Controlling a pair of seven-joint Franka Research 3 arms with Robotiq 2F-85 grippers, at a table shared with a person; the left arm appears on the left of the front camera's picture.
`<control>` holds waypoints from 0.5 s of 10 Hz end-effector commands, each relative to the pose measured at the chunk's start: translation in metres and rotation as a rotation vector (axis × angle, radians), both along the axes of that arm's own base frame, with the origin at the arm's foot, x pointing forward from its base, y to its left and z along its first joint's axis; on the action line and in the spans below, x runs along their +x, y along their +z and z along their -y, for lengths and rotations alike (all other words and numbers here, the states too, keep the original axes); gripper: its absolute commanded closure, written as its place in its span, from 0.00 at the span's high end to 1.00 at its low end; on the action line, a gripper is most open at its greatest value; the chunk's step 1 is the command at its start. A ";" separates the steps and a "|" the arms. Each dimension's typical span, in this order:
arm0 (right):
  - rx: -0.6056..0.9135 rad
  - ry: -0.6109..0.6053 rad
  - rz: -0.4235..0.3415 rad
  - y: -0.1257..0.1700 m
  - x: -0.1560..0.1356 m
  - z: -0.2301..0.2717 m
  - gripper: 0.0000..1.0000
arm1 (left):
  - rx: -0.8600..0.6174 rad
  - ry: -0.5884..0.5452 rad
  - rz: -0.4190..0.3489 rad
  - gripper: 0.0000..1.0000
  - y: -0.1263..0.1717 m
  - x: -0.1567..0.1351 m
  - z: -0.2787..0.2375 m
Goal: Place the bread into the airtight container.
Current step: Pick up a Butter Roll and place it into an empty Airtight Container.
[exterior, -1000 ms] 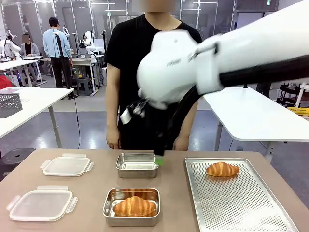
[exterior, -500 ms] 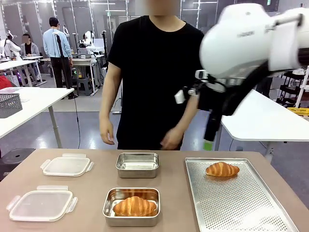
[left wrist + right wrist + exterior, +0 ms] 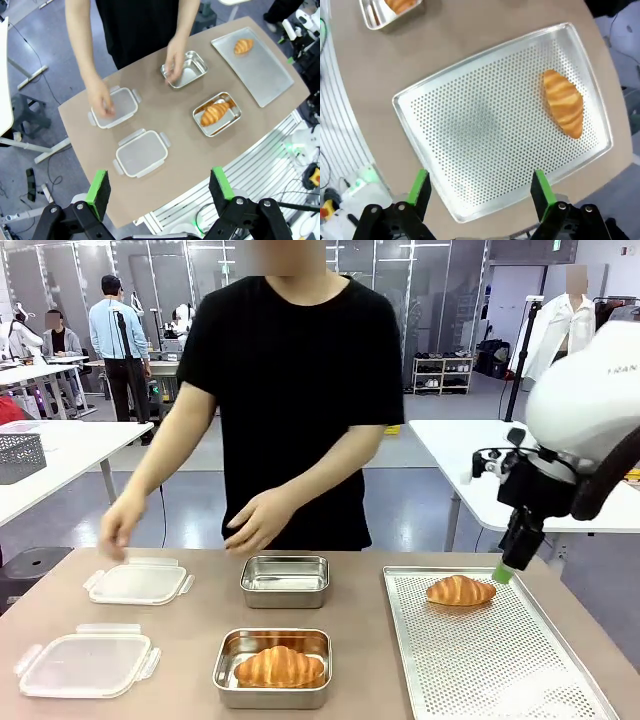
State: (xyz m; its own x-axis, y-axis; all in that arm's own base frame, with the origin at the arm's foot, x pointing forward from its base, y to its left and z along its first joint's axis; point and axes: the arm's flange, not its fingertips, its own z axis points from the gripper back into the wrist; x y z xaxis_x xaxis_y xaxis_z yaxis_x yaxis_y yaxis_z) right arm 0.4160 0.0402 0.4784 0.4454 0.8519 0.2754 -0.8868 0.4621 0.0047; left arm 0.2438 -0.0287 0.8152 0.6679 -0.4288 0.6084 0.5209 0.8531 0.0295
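A silver perforated rectangular metal tray [image 3: 500, 670] holds one golden croissant [image 3: 460, 590] at its far end. A near rectangular steel container [image 3: 224, 680] holds a second croissant [image 3: 280, 667]. The black right gripper [image 3: 480, 175] hovers over the tray, jaws spread wide (nothing held). The left gripper [image 3: 159, 174], high above the brown table [image 3: 190, 625], is likewise spread.

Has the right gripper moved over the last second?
Yes. The right gripper swung rightward, from the empty steel container to above the tray, beside the croissant.

White right arm [image 3: 588, 390], black jaws, green pads [image 3: 503, 573]
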 end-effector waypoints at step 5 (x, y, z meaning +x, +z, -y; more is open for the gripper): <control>0.000 0.000 0.000 0.000 0.000 0.000 1.00 | 0.002 -0.006 0.001 1.00 0.002 0.000 0.000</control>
